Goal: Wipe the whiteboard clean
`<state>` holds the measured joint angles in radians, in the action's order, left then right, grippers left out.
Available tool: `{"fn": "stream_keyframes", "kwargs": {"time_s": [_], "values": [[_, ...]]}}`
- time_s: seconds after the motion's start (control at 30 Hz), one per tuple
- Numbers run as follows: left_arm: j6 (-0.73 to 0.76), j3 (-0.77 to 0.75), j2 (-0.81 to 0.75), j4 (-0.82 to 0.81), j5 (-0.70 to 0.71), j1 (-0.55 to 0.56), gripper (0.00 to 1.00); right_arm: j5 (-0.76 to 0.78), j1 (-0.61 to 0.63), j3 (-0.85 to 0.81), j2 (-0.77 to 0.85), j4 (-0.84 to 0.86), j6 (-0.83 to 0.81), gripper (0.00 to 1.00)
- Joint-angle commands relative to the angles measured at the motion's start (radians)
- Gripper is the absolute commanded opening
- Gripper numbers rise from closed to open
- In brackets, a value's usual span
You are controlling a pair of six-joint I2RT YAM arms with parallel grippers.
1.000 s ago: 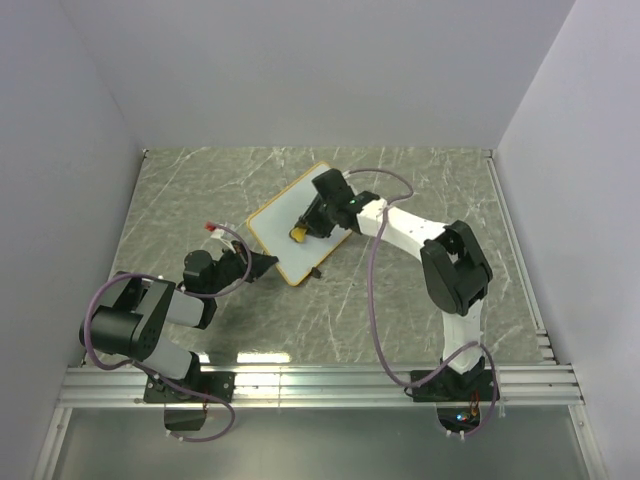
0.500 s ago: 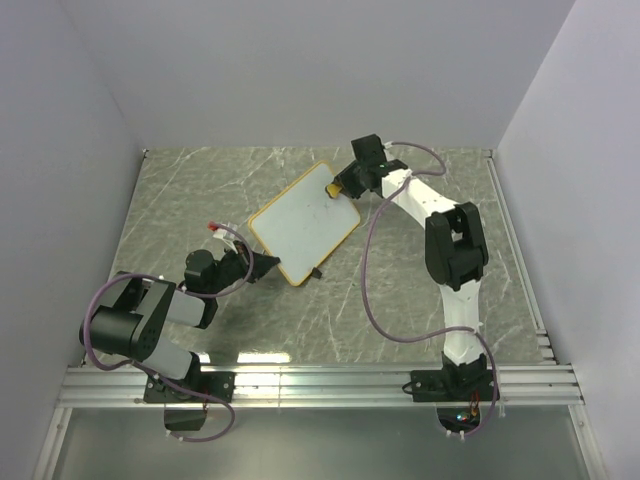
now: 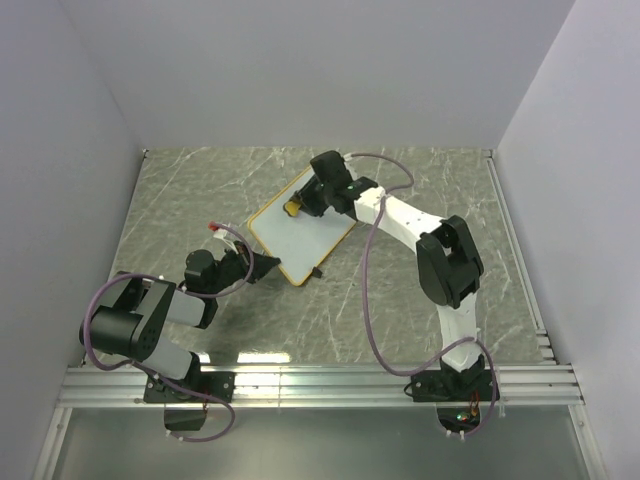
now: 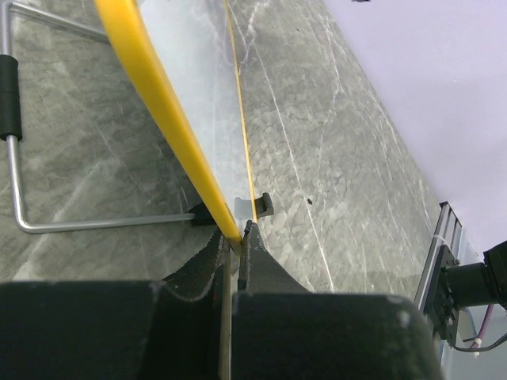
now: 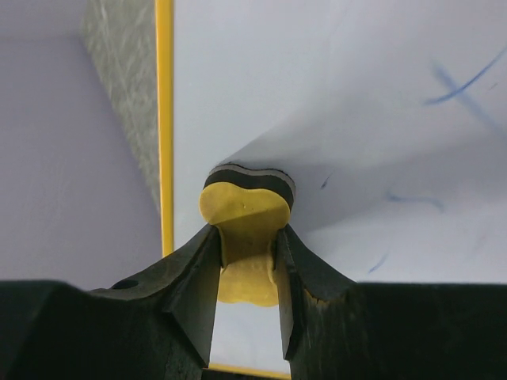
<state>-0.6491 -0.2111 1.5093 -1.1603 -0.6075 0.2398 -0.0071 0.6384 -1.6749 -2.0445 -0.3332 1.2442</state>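
Note:
The whiteboard (image 3: 300, 232), white with a yellow-orange frame, lies tilted mid-table. My left gripper (image 3: 262, 266) is shut on its near corner; the left wrist view shows the jaws pinching the yellow frame (image 4: 170, 107) edge-on. My right gripper (image 3: 300, 206) is shut on a small yellow bone-shaped eraser (image 5: 245, 226) with a dark pad, pressed on the board (image 5: 333, 87) near its far-left edge. Faint blue marker streaks (image 5: 459, 83) remain on the board to the right of the eraser.
A metal wire stand (image 4: 16, 170) and a black foot (image 4: 265, 204) show under the board. The grey marble table (image 3: 200, 190) is walled on three sides. An aluminium rail (image 3: 320, 385) runs along the near edge.
My right gripper swept with the eraser from the board's middle out to its far-right corner, then back across to the far-left edge. The left arm and board stayed still.

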Motion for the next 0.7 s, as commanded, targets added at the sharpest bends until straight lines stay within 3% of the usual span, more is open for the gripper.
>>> {"fn": "stream_keyframes", "kwargs": {"time_s": [0.0,0.3,0.5,0.67], "values": [[0.097,-0.014,0.002,-0.010,-0.083,0.027,0.00,-0.057,0.041,0.053,0.029,0.042,0.046,0.00],[0.095,-0.008,-0.017,0.004,-0.081,0.030,0.00,-0.011,-0.101,0.176,0.061,0.057,0.011,0.00],[0.098,-0.011,-0.029,0.022,-0.081,0.035,0.00,0.033,-0.247,0.133,0.027,0.023,-0.061,0.00],[0.100,-0.014,-0.037,0.036,-0.083,0.038,0.00,0.035,-0.279,0.058,-0.032,-0.004,-0.089,0.00]]}}
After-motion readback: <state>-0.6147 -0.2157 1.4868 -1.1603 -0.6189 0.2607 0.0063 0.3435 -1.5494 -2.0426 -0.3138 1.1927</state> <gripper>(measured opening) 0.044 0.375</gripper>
